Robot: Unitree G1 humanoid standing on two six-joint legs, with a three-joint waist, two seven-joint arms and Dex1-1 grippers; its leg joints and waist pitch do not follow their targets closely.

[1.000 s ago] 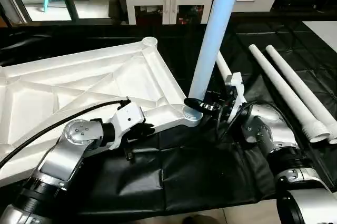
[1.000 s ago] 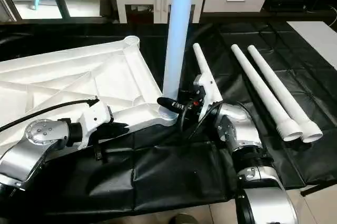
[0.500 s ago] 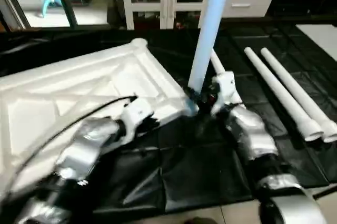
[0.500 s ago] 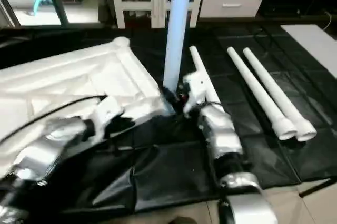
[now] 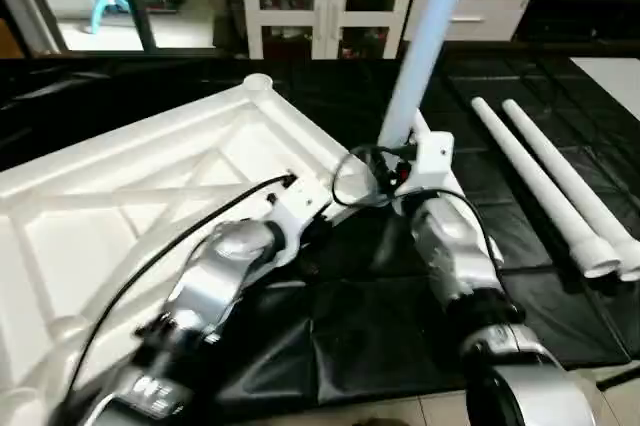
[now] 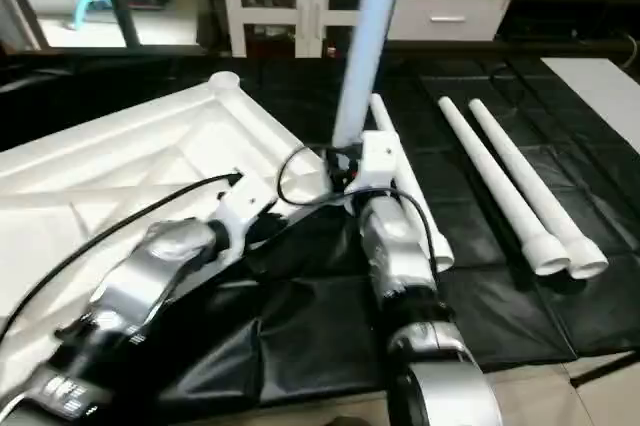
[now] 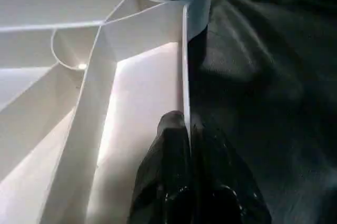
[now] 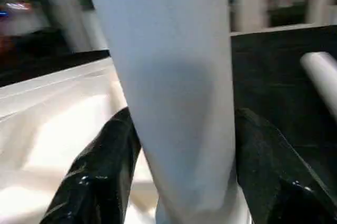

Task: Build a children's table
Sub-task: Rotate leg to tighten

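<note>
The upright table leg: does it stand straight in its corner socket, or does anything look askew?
The upright leg leans: its top tilts to the right and away from the table top, so it does not look square in the corner. The right gripper has a finger on each side of it. Three legs lie on the black mat.

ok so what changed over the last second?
The right arm swung in from the side and now lines up behind the upright leg. The right gripper kept its jaws around the leg's base. The left forearm swung round too, and the left gripper ended up nearer that corner, jaws shut at the table top rim. Unchanged: the leg stands in its corner and the three loose legs lie on the black sheet.
</note>
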